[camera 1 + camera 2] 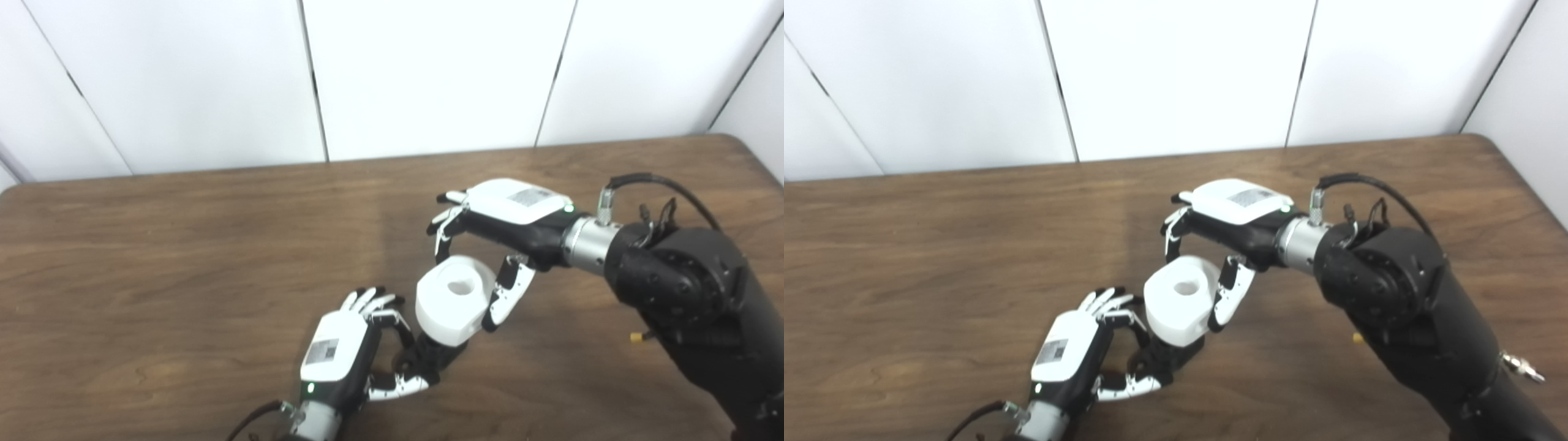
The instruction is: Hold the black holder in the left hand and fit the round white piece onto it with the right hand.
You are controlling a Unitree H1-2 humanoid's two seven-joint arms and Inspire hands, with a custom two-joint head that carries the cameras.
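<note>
Left eye view: left hand (343, 355) is clenching the black holder (429, 358) at table centre; at its 1 o'clock, right hand (490, 245) is pinching the round white piece (453, 297) atop it. Tilt risks jamming or slipping off.

A dark brown wood-grain table (184, 257) with rounded far corners is filling the lower part of both views. Behind it, plain white wall panels (429, 73) are standing side by side, dark narrow seams running between them. Soft, even light is reflecting palely off the tabletop's middle.
</note>
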